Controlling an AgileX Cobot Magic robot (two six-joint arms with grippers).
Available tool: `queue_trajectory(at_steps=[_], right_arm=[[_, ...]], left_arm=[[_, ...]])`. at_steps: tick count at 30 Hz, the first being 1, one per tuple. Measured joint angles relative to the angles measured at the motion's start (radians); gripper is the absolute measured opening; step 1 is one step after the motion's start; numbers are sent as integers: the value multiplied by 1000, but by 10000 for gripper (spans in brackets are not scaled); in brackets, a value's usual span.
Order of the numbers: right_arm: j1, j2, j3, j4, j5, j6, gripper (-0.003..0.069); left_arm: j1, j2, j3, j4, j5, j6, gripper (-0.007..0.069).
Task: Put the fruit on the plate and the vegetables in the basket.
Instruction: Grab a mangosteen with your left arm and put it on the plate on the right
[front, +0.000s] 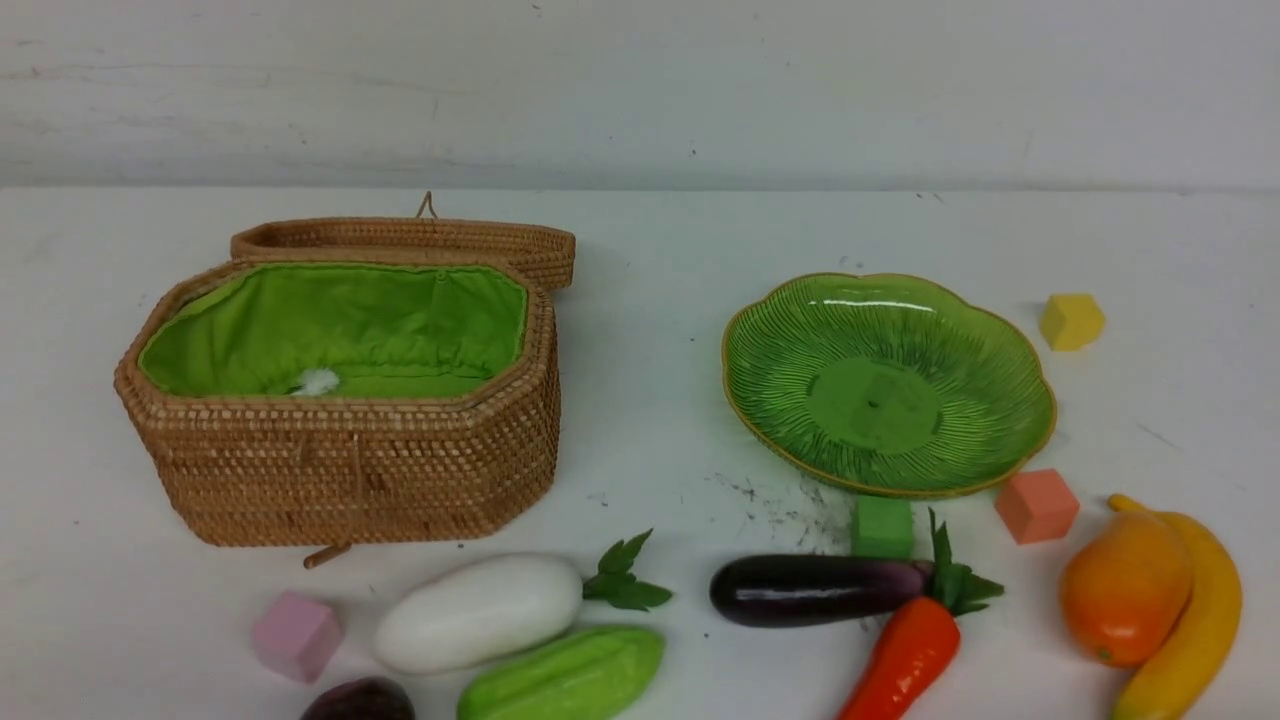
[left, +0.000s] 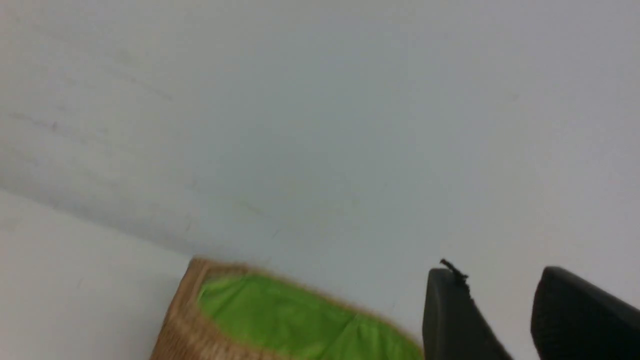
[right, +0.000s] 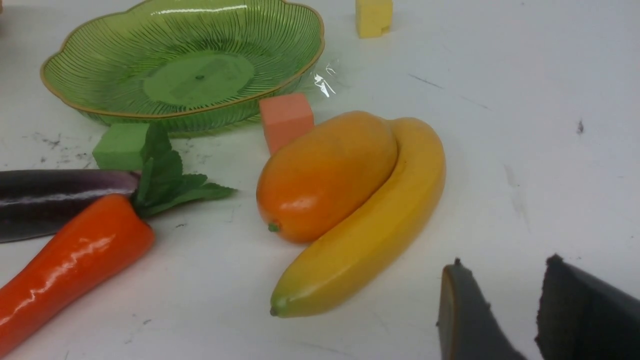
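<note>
Right gripper (right: 505, 270) hung near the banana (right: 370, 225) with jaws parted and empty, probably poised for a first pick. The banana curved against the mango (right: 325, 175), both near the bare plate (front: 885, 385). Left gripper (left: 495, 280), likewise parted and empty, seemed to look over the basket (front: 340, 470), though that view was blurred. The basket's lid (front: 420, 240) lay folded back, leaving the lining open for the radish (front: 478, 612), gourd (front: 565, 678), eggplant (front: 815, 588) and carrot (front: 905, 660) lying in front. The mangosteen (front: 360, 702) sat near the radish.
</note>
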Motion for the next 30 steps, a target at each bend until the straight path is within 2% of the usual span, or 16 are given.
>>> queue_trajectory(at_steps=[5,7,8,11,14,20,24,30], right_arm=[[0,0,0,0,0,0,245],[0,0,0,0,0,0,245],[0,0,0,0,0,0,245],[0,0,0,0,0,0,245],[0,0,0,0,0,0,245],[0,0,0,0,0,0,245],[0,0,0,0,0,0,245],[0,0,0,0,0,0,245]], left_arm=[[0,125,-356,10,177,-9,239],[0,227,-517,20,342,-9,239],[0,246,-530,20,376,-9,239],[0,405,-693,39,645,-9,239],[0,521,-733,87,783,-9,239],[-8,683,-738,111,911,-7,239],[-74,786,-738,60,1051,49,239],[-237,928,-738,-9,1212,138,242]])
